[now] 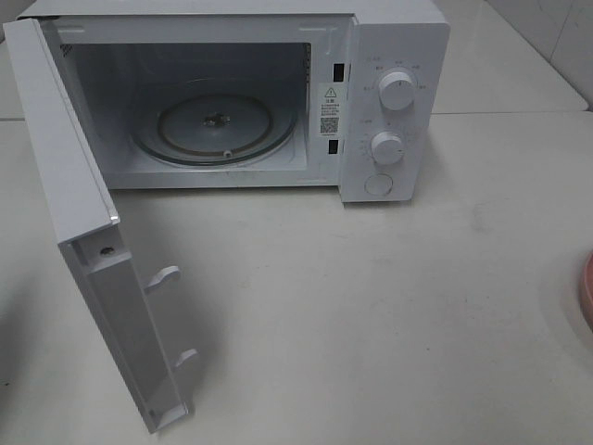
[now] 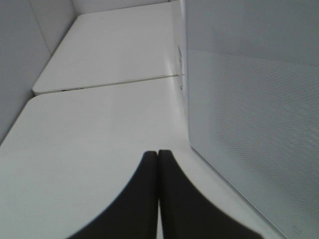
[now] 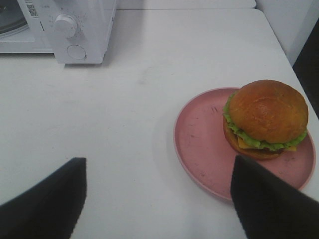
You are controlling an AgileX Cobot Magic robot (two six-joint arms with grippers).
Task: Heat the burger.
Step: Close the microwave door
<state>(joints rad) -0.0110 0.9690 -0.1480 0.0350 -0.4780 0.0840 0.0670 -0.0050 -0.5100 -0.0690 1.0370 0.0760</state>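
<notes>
Burger (image 3: 267, 119) — just beyond right claw (image 3: 159, 199)

Burger (image 3: 266, 118) sits off-centre on pink plate (image 3: 209, 144), on white bench (image 3: 149, 99). R end effector (image 3: 158, 199) wide open above bench, nothing held. Microwave (image 3: 75, 30) well apart.

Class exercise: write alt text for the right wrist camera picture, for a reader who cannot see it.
A burger with a glossy brown bun, green lettuce and yellow cheese sits on a round pink plate on a white table. The right gripper hangs open, apart from the plate, holding nothing. Beyond stands a white microwave with a dial and round button.
</notes>
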